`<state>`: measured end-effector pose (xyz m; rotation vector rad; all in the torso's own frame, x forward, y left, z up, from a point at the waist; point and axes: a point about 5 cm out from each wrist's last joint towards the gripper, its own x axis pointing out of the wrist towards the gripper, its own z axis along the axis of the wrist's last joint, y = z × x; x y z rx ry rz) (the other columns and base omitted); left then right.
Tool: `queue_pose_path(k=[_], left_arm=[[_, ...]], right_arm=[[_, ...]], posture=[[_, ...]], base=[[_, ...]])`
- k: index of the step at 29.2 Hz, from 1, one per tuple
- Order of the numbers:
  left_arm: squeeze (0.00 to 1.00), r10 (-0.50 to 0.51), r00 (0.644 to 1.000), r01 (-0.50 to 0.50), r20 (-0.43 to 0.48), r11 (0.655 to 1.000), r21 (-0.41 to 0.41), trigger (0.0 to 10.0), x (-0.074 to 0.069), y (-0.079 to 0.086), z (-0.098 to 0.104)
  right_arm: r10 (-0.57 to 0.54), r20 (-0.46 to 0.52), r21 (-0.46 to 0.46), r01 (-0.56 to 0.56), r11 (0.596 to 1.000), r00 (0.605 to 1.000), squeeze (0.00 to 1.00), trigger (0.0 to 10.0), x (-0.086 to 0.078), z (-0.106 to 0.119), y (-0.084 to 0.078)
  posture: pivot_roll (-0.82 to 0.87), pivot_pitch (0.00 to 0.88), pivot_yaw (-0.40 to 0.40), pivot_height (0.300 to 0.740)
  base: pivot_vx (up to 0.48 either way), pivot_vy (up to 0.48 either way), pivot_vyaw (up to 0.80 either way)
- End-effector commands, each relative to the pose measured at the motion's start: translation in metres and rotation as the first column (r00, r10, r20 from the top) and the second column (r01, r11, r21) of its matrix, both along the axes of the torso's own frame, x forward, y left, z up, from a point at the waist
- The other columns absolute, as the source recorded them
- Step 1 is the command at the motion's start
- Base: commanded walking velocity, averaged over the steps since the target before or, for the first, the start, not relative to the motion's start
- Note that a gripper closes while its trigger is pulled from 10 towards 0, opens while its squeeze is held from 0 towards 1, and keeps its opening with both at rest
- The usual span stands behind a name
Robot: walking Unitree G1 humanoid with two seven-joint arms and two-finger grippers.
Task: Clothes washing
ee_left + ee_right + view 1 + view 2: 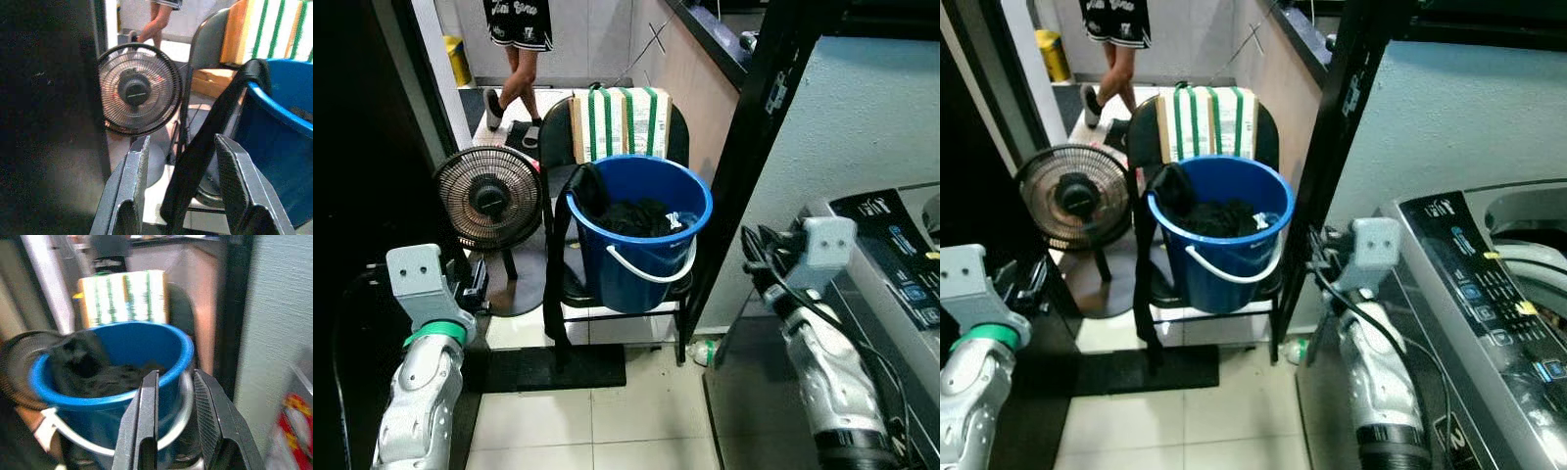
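- My left claw (181, 196) is held up level in front of me with its fingers spread apart and nothing between them, pointed toward the chair.
- My right claw (175, 426) is raised beside the washing machine (1489, 284); its fingers stand slightly apart and empty, aimed at the rim of the blue bucket (641, 250), which suggests a reach for the laundry is next.
- The washing machine stands at my right, its control panel facing up, close enough that a load could be swung across from the bucket.
- The bucket sits on the seat of a dark folding chair (607, 294), lifting it off the floor to claw height; its white handle (651, 266) lies down against the front.
- Dark clothes (631, 215) fill the bucket, one strap-like piece (553, 264) draped over the rim and hanging down the chair's side.
- A green-striped box (622, 122) leans on the chair back.
- A floor fan (489, 201) stands left of the chair on pale tiles.
- Farther off, a person's legs (519, 73) cross the passage.
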<state>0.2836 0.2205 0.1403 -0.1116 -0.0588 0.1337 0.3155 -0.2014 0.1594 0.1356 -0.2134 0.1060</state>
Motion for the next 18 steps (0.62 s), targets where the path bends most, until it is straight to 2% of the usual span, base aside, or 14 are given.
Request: queue_pose_path(k=[1, 3, 5, 6, 13, 18], left_arm=[[0.00, -0.031, 0.999, 0.031, -0.030, 0.999, -0.015, 10.0, -0.005, -0.006, -0.014], [0.00, -0.031, 0.999, 0.031, -0.030, 0.999, -0.015, 10.0, -0.005, -0.006, -0.014], [0.00, -0.087, 0.996, 0.087, -0.034, 0.996, 0.002, 10.0, -0.006, -0.017, -0.021], [0.00, -0.087, 0.996, 0.087, -0.034, 0.996, 0.002, 10.0, -0.006, -0.017, -0.021], [0.00, -0.086, 0.996, 0.086, -0.006, 0.996, -0.010, 10.0, -0.005, -0.016, -0.019], [0.00, -0.076, 0.997, 0.076, 0.003, 0.997, -0.022, 10.0, -0.004, -0.021, -0.019]], right_arm=[[0.014, -0.031, 0.032, -0.013, 0.999, 0.999, 0.00, 10.0, -0.008, -0.014, 0.001], [0.014, -0.031, 0.032, -0.013, 0.999, 0.999, 0.00, 10.0, -0.008, -0.014, 0.001], [0.085, -0.046, 0.022, -0.084, 0.996, 0.995, 0.00, 10.0, -0.014, -0.019, 0.014], [0.085, -0.046, 0.022, -0.084, 0.996, 0.995, 0.00, 10.0, -0.014, -0.019, 0.014], [0.066, -0.047, 0.014, -0.065, 0.998, 0.997, 0.00, 10.0, -0.014, -0.017, 0.004], [0.067, -0.075, 0.014, -0.067, 0.998, 0.995, 0.00, 10.0, -0.008, -0.016, -0.001]], posture=[[0.09, 0.002, 0.042, 0.740], [0.09, 0.002, 0.042, 0.740], [0.08, 0.015, 0.045, 0.740], [0.08, 0.015, 0.045, 0.740], [0.07, 0.022, 0.028, 0.740], [0.07, 0.020, -0.008, 0.740]], base=[[0.000, 0.000, 0.00], [0.000, 0.000, 0.00], [0.000, 0.000, 0.00], [0.000, 0.000, 0.00], [0.000, 0.000, 0.00], [0.000, 0.000, 0.00]])
